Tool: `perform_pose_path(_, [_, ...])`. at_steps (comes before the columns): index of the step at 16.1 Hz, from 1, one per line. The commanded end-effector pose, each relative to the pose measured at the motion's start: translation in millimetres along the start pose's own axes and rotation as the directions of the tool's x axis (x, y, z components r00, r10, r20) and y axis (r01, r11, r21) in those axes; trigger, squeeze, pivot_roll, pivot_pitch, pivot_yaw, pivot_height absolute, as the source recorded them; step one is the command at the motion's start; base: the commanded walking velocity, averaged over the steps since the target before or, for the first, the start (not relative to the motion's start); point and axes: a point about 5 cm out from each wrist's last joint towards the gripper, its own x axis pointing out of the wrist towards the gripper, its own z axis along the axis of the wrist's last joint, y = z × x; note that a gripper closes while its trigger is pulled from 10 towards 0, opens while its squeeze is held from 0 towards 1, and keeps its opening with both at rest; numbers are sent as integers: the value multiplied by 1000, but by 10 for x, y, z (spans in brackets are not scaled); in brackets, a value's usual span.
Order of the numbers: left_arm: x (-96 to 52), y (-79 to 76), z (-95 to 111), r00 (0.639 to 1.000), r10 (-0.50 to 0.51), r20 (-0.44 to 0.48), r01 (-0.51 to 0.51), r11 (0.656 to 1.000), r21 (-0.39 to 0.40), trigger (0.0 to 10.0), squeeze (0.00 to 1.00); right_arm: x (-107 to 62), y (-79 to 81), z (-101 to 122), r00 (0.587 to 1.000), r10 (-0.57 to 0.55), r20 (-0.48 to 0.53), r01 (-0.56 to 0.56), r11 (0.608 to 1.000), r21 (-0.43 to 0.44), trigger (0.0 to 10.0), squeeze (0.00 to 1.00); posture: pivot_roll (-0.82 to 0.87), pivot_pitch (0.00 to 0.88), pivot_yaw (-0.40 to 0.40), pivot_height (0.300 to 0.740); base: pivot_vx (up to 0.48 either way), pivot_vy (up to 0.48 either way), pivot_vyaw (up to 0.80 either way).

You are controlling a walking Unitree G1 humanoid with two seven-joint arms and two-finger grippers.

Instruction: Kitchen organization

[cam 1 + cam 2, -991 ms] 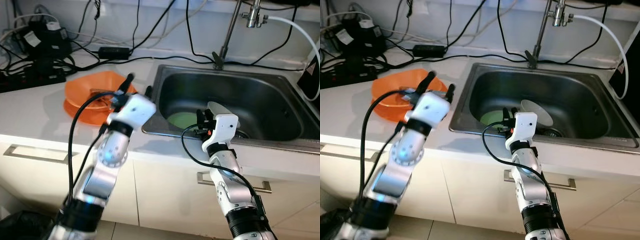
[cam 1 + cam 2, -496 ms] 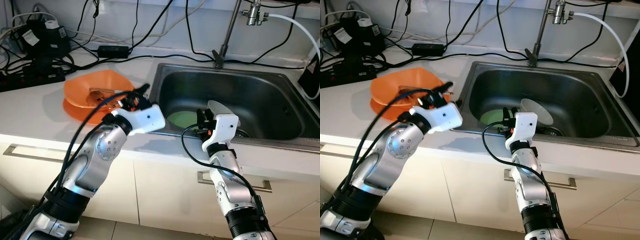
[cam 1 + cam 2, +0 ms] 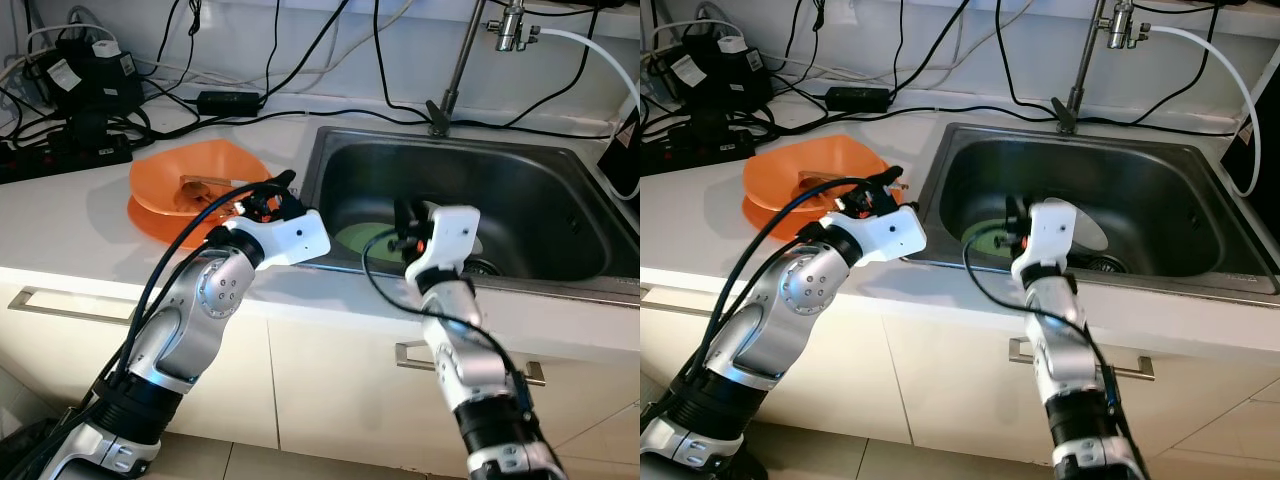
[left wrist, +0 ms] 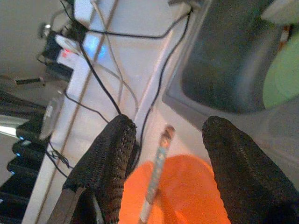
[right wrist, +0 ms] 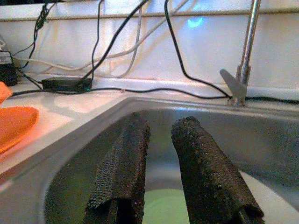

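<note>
Steel sink (image 3: 520, 205) front edge: right tool (image 5: 156, 163) lifted over green plate (image 3: 362, 240), slightly parted, empty; left tool (image 4: 166, 163) wide apart, empty, beside orange bowl (image 3: 160, 190).

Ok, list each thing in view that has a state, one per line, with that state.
left gripper: open, empty, over the counter by the orange bowl
right gripper: fingers narrowly apart, empty, over the sink
orange bowl: upright on the counter, holding a utensil
green plate: lying flat in the sink
faucet: no water running
sink: holds dishes, no standing water
</note>
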Motion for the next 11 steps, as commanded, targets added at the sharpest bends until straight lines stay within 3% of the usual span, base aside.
perform_pose_path(1, [38, 19, 18, 1000, -13, -3, 13, 999, 36, 10000, 0, 23, -23, 15, 1000, -1, -14, 1, 1000, -14, 10000, 0, 48, 0, -22, 740, 0, 0, 0])
perform_pose_path(5, [67, 21, -41, 999, 0, -42, 2, 999, 50, 10000, 0, 61, -64, 56, 993, 112, -41, -112, 994, -5, 10000, 0, 47, 0, -26, 740, 0, 0, 0])
perform_pose_path(6, [87, 35, -33, 999, 8, -42, -6, 999, 51, 10000, 0, 50, -113, 77, 984, 174, -38, -176, 983, -47, 10000, 0, 53, 0, -29, 740, 0, 0, 0])
perform_pose_path(9, [118, 5, -6, 999, 8, -36, -7, 999, 35, 10000, 0, -33, -281, 125, 948, 312, -56, -314, 949, -30, 10000, 0, 48, 6, -24, 740, 0, 0, 0])
perform_pose_path(11, [121, -2, 0, 999, 8, -36, -7, 999, 31, 10000, 0, -76, -295, 151, 931, 362, -51, -363, 931, -17, 10000, 0, 44, 11, -23, 740, 0, 0, 0])
